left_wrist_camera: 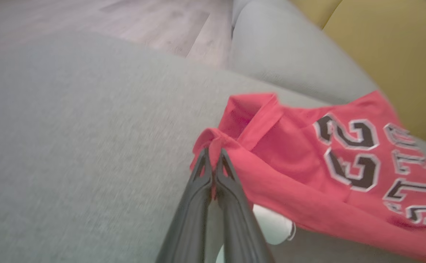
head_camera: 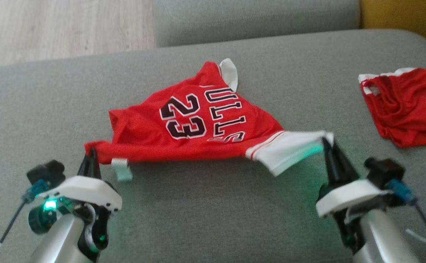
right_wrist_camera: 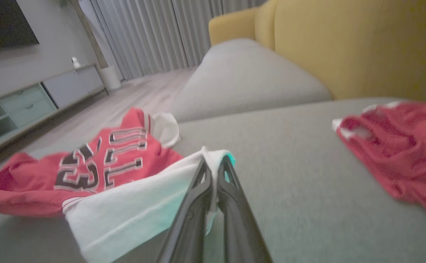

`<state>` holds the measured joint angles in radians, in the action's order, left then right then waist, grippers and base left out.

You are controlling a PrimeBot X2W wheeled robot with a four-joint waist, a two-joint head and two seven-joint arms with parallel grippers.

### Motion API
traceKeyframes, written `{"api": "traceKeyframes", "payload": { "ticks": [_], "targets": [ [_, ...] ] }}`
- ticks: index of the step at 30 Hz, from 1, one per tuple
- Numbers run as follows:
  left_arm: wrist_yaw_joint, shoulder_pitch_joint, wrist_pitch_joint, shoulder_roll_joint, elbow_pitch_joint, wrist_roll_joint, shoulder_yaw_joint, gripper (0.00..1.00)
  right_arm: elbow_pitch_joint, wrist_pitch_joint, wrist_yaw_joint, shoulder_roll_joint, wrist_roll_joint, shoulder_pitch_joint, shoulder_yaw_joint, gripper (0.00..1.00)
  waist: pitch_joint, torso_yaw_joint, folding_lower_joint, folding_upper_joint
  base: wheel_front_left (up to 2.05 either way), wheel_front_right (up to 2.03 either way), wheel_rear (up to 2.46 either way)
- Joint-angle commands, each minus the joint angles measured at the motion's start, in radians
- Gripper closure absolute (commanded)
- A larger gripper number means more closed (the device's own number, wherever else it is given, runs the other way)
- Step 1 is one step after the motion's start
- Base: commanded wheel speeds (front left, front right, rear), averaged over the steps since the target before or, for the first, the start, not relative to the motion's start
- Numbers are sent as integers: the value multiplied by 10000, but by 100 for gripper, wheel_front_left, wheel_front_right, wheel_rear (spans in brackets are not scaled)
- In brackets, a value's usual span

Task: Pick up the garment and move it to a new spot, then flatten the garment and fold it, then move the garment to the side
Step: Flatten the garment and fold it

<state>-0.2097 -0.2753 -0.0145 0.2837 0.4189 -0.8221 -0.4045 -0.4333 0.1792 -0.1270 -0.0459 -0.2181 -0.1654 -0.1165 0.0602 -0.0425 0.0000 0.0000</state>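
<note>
Red jersey held at two corners over a grey sofa seat

The wide grey fabric sofa cushion (head_camera: pixel 213 212) is the work surface. Behind it there is a pale wooden floor (head_camera: pixel 52 29), and in the right wrist view a yellow upholstered backrest (right_wrist_camera: pixel 344 47), long grey curtains (right_wrist_camera: pixel 154 33) and a low grey cabinet with drawers (right_wrist_camera: pixel 34 98). The red mesh basketball jersey with black number 23 and white trim (head_camera: pixel 198 124) lies in the middle of the cushion, with its near edge stretched between the two grippers. The left gripper (head_camera: pixel 91 155) has its fingers pressed together on the red corner, and the right gripper (head_camera: pixel 326 144) pinches the white edge. A second crumpled red garment (head_camera: pixel 406 106) lies well apart on the right side.
</note>
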Motion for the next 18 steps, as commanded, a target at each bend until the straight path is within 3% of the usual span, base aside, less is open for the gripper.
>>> {"api": "traceKeyframes", "payload": {
  "ticks": [1,7,18],
  "targets": [
    [46,-170,-32,442,-1044,-127,556,100,919,141,-37,-43,-121,-548,7,100,-381,6,0,0,0,0,0],
    [-78,1,247,841,-3446,-354,879,100,3097,-333,-37,-43,-468,-670,535,100,-903,-41,0,0,0,0,0],
    [-983,-1014,1685,1627,-8185,-1027,1912,100,8116,-2305,-37,-43,-332,-1922,1623,100,-1326,-284,0,0,0,0,0]
  ]
}}
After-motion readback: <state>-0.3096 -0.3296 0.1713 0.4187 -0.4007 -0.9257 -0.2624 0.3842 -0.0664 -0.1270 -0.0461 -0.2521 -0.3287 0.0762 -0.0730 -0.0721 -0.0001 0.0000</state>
